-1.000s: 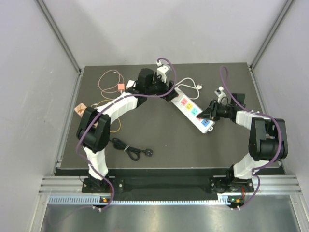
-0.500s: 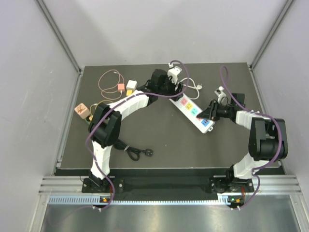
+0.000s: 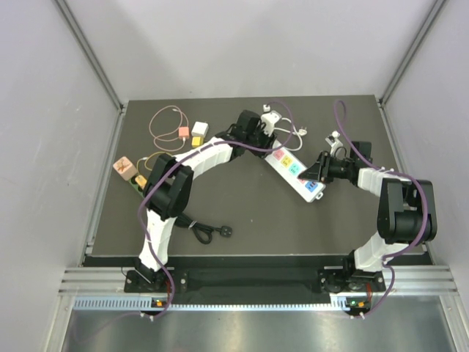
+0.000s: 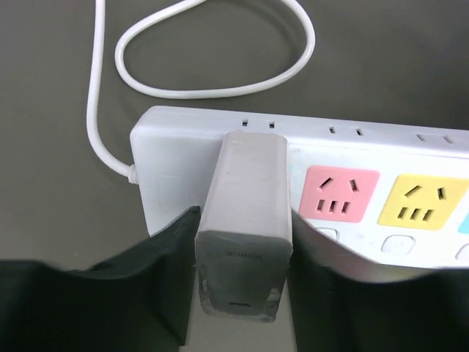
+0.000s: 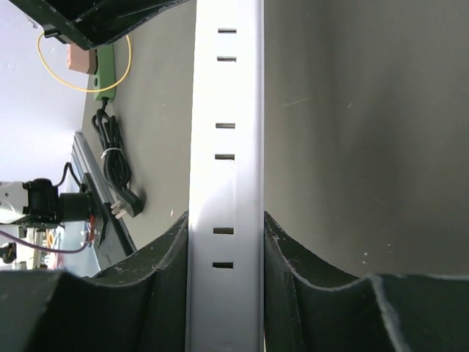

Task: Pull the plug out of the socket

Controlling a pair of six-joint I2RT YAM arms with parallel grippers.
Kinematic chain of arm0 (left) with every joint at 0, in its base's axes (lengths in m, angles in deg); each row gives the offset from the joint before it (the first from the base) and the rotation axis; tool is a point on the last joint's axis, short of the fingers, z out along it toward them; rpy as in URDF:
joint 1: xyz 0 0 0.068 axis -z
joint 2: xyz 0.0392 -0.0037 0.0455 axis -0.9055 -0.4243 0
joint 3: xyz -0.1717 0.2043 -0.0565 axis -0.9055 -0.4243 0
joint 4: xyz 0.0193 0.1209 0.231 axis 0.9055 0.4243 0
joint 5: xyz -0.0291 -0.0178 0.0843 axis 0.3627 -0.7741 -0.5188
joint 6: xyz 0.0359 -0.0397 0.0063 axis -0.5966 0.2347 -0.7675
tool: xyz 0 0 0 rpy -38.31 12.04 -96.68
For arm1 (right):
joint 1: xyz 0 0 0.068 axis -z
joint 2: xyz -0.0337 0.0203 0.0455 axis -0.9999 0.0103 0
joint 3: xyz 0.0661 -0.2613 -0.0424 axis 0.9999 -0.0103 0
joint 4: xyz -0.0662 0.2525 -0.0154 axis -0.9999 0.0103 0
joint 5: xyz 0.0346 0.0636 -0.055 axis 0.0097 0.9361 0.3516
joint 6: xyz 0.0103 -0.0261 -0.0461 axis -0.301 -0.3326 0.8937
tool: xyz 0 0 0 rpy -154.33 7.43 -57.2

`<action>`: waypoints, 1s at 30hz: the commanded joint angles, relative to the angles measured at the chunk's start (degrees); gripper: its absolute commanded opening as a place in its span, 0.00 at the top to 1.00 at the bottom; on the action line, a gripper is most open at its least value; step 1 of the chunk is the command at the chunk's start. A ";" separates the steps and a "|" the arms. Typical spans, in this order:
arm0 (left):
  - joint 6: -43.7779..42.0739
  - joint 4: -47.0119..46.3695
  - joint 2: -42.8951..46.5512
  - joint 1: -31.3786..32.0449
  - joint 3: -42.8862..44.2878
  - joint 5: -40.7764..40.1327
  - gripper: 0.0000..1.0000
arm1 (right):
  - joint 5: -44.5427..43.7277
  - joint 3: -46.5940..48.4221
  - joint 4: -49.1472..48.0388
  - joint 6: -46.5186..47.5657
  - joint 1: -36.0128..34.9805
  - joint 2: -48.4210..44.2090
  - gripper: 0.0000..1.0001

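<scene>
Now the left fingers [image 4: 165, 264] arrive at the power strip [image 4: 176, 158] and clamp the white plug [image 4: 245, 191], while the right fingers [image 5: 157, 271] stay clamped on its other end, so pulling can begin.

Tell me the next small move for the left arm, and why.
Probably pull the left gripper straight away from the power strip: its fingers look pressed on both sides of the plugged-in white plug, and the right gripper clamps the strip.
</scene>
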 commanded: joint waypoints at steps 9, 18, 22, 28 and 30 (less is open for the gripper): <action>1.72 -0.75 1.53 0.22 2.56 -1.31 1.00 | 6.14 1.59 -6.28 0.76 0.61 -2.33 1.00; 17.33 1.70 5.93 -0.30 1.50 2.11 1.00 | 1.23 2.03 -3.20 3.13 0.61 -4.00 1.00; 21.06 3.90 7.25 -1.27 1.24 6.33 1.00 | 0.78 2.03 -2.68 3.48 0.61 -4.09 1.00; 11.85 5.57 10.76 -2.41 -0.69 3.01 1.00 | -0.54 2.20 -2.15 3.92 0.61 -4.26 1.00; 7.45 5.48 12.08 -2.15 -1.92 -1.21 1.00 | -0.97 2.29 -1.80 4.18 0.61 -4.26 1.00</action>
